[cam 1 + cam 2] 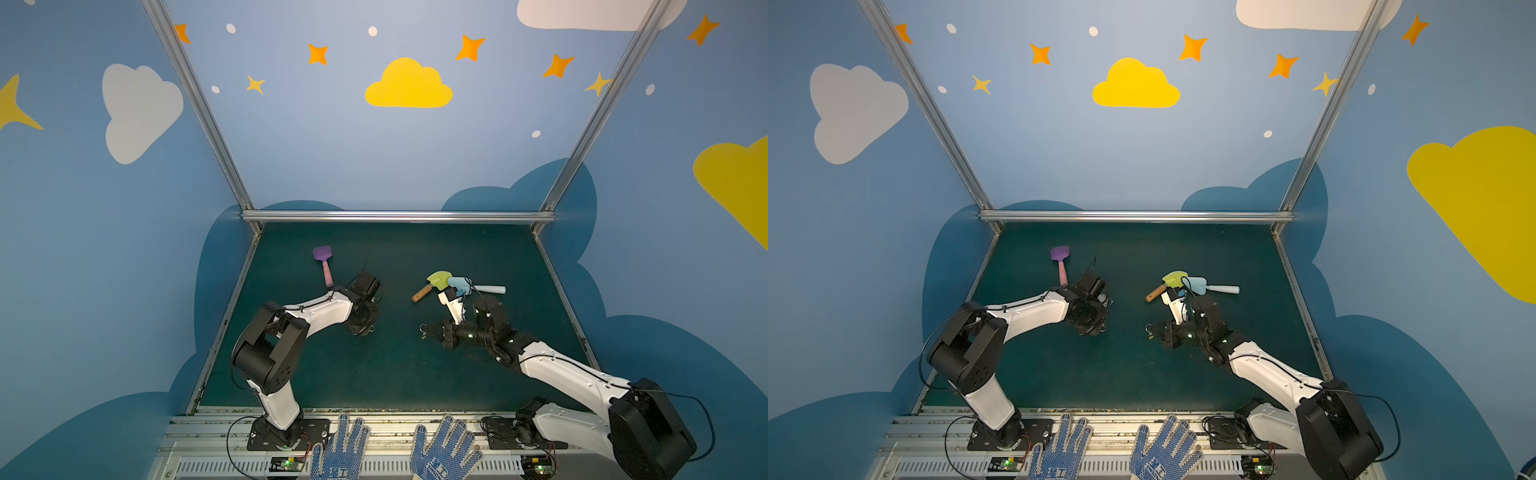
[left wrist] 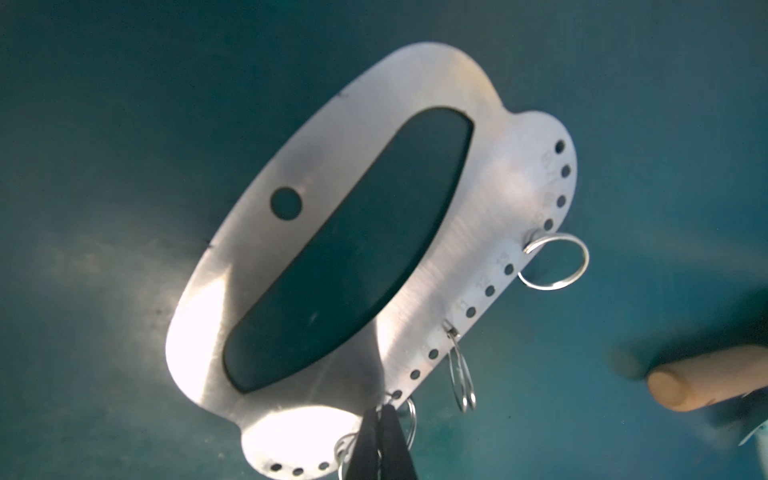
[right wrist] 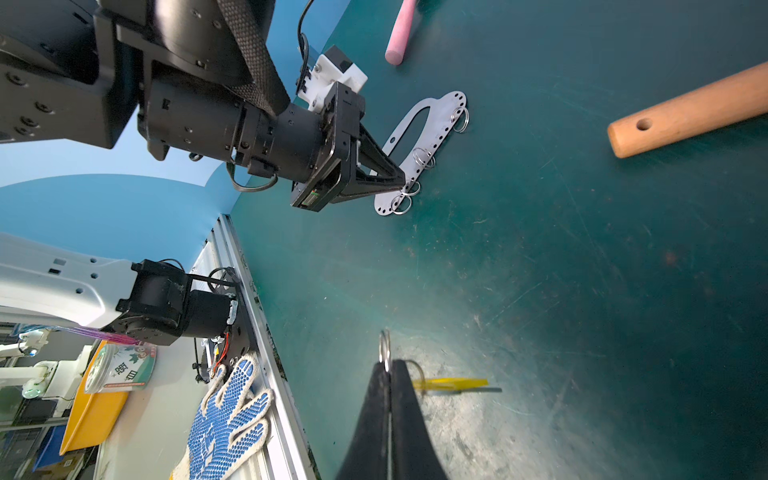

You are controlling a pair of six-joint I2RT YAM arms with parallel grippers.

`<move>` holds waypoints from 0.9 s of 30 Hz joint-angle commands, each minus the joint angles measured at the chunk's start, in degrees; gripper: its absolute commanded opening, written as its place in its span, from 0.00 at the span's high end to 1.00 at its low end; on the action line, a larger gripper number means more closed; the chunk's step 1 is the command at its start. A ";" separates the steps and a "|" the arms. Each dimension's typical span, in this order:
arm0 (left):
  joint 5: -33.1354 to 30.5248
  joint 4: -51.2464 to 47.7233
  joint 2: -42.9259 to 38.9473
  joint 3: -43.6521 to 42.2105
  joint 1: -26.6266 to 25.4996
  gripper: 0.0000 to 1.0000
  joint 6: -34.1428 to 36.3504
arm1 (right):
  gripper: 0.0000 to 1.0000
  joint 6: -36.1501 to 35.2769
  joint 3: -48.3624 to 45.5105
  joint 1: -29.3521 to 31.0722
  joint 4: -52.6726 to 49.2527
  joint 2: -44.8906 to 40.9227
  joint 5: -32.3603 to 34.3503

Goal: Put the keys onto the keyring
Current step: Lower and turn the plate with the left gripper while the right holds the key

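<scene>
The keyring [image 2: 332, 166] is a flat grey oval plate with an oblong cut-out, a row of edge holes and a few small wire rings. My left gripper [image 2: 380, 409] is shut on its holed edge beside one of those rings. From the right wrist view the same plate [image 3: 446, 106] lies low over the green mat, with the left gripper [image 3: 402, 183] pinching its near end. In both top views the left gripper [image 1: 368, 328] hides most of the plate. My right gripper [image 3: 390, 363] is shut on the small ring of the keys [image 3: 451, 383]. The yellow-headed key hangs sideways from it, right of the plate [image 1: 424, 331].
A yellow-green toy shovel with an orange handle [image 1: 432, 284] and a light blue one with a white handle [image 1: 478, 286] lie behind the right gripper. A purple spatula with a pink handle [image 1: 324, 262] lies behind the left arm. Blue dotted gloves [image 1: 345, 449] rest on the front rail.
</scene>
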 commanded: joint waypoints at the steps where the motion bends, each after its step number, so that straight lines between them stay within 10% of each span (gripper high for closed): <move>1: 0.40 0.33 0.78 0.49 -0.10 0.74 0.01 | 1.00 0.23 -0.39 -0.17 1.06 0.21 0.19; 27: -7.02 6.97 -4.67 -8.26 -2.86 0.66 -14.85 | 1.00 -0.48 0.36 -0.25 0.68 0.84 0.01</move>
